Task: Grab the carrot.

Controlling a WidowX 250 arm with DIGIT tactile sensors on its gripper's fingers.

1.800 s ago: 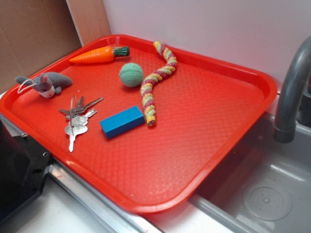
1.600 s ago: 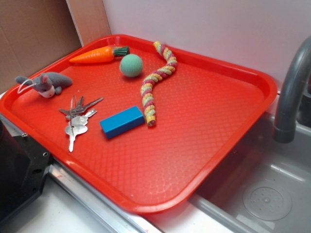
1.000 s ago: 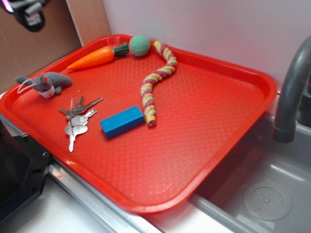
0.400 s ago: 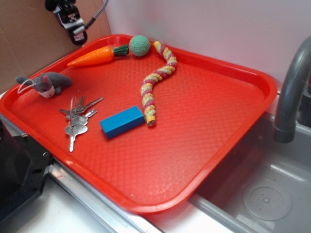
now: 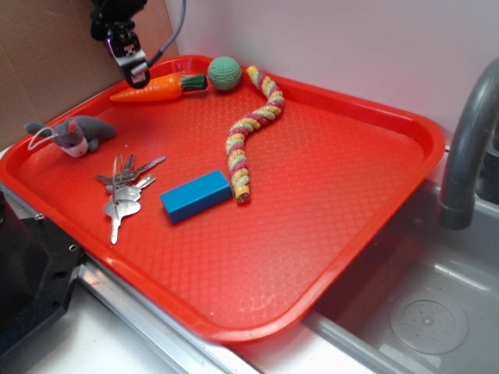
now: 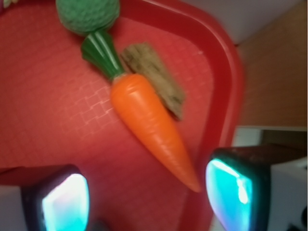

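The carrot [image 5: 152,88] is smooth and orange with a dark green stem, and it lies at the back left of the red tray [image 5: 327,195]. My gripper [image 5: 138,76] hangs just above the carrot's pointed end, close to the tray's rim. In the wrist view the carrot [image 6: 149,120] runs diagonally, with its pointed tip low between my fingers and close to the right pad [image 6: 231,195]. The left pad [image 6: 65,202] stands well apart from it. The gripper [image 6: 147,199] is open and holds nothing.
A green ball [image 5: 224,72] touches the carrot's stem end. A twisted rope toy [image 5: 249,132], a blue block [image 5: 196,195], keys [image 5: 123,195] and a grey plush animal [image 5: 74,134] lie on the tray. A faucet [image 5: 468,140] and a sink [image 5: 421,312] are at the right.
The green ball rolled from mid-tray to the back rim beside the carrot's stem. My gripper came in from the upper left and came down over the carrot.
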